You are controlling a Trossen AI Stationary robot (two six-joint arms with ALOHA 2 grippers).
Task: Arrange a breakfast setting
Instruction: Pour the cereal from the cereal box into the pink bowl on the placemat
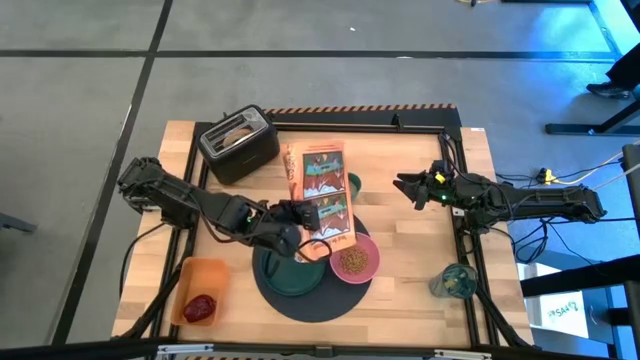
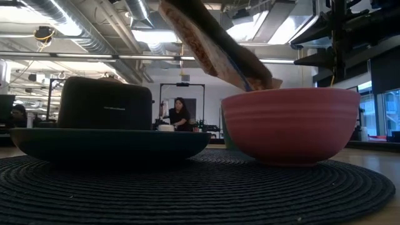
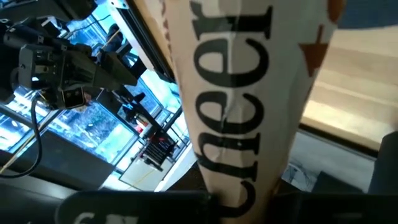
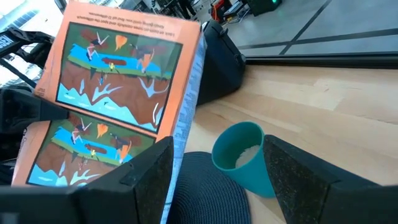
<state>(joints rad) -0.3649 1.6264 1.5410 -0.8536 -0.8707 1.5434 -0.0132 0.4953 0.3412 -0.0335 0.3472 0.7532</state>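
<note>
My left gripper (image 1: 300,214) is shut on an orange cereal box (image 1: 320,188), which is held tilted over the pink bowl (image 1: 355,261). The bowl holds brown cereal and stands on the dark grey round mat (image 1: 300,297) beside the teal plate (image 1: 288,274). The small green cup (image 4: 239,155) stands behind the box. My right gripper (image 1: 405,187) is open and empty, a little to the right of the cup. The dark red fruit (image 1: 200,307) lies in an orange tub. Something brown sits in the toaster's slot (image 1: 235,130). The spoon is out of view. My left gripper holds the cereal box by its left edge (image 1: 306,208), coming slanted downward from the table's left. In the left wrist view the box's narrow lettered side (image 3: 242,93) runs away from the fingers. The box is lifted clear and tilted, its lower end (image 1: 343,238) over the bowl.
A black toaster (image 1: 238,145) stands at the far left. An orange tub (image 1: 195,288) is at the near left. A glass (image 1: 455,281) stands at the near right. A person shows far off in the room in the low view (image 2: 180,112).
</note>
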